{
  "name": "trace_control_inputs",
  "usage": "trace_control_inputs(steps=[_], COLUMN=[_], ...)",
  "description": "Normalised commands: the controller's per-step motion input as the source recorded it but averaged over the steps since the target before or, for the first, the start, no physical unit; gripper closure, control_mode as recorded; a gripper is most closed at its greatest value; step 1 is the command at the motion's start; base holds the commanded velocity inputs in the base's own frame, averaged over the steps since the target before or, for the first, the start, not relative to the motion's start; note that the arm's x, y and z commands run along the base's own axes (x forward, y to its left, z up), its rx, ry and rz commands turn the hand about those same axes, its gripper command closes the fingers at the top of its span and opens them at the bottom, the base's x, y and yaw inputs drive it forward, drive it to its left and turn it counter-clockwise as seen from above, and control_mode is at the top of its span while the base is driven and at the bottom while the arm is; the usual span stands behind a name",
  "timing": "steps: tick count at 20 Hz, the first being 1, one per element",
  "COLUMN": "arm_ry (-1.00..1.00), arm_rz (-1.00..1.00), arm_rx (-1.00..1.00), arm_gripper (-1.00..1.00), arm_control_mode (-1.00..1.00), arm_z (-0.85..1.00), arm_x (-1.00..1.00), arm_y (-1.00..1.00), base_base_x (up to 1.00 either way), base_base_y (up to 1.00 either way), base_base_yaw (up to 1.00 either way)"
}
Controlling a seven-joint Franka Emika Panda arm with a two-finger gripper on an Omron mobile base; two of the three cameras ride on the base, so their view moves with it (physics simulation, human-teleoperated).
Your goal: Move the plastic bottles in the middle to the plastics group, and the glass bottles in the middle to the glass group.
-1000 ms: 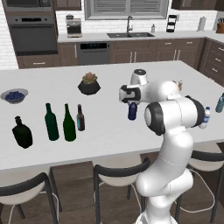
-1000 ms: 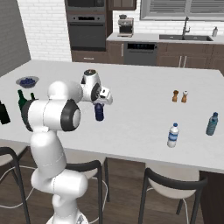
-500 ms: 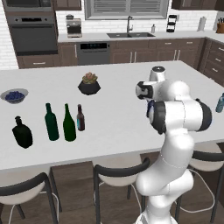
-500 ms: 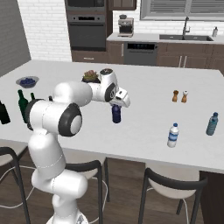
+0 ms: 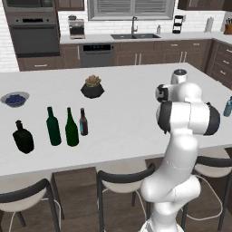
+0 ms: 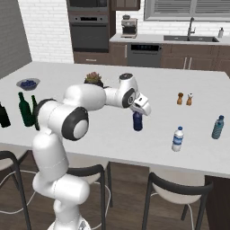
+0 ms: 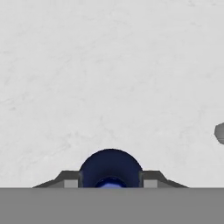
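Observation:
My gripper (image 6: 138,115) is shut on the stubby dark blue plastic bottle (image 6: 138,122) and holds it upright by the top, over the middle of the white island counter (image 6: 112,134). In the hand view the bottle's round blue top (image 7: 110,168) sits between the two fingertips (image 7: 70,181). The plastics group stands to the right: a clear water bottle (image 6: 178,139) and a teal bottle (image 6: 218,127). At the left stand the black flask (image 5: 22,137), the straight green bottle (image 5: 53,127), the sloping-shouldered green wine bottle (image 5: 71,128) and the slim brown bottle (image 5: 83,122).
A potted plant (image 5: 92,86) and a bowl of blueberries (image 5: 15,99) sit toward the back of the counter. Salt and pepper shakers (image 6: 184,99) stand behind the plastics group. Stools (image 5: 123,179) line the near edge.
The arm has swung to the right across the counter, carrying the dark blue bottle away from the glass bottles and closer to the water bottle.

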Motion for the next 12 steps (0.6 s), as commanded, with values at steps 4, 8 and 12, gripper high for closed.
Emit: trace_control_inputs(steps=[4,8,12], arm_ry=[0.02,0.0,0.0], arm_rz=[-0.26,-0.27,-0.24], arm_rx=[0.0,0.0,0.0], arm_gripper=[1.0,1.0,1.0], arm_control_mode=[-1.0,-1.0,-1.0], arm_z=[0.0,0.0,-0.14], arm_x=[0.0,-0.03,-0.04], arm_y=[-0.9,-0.71,-0.24], base_base_x=[0.0,0.0,0.0], base_base_y=[0.0,0.0,0.0], base_base_yaw=[0.0,0.0,0.0])
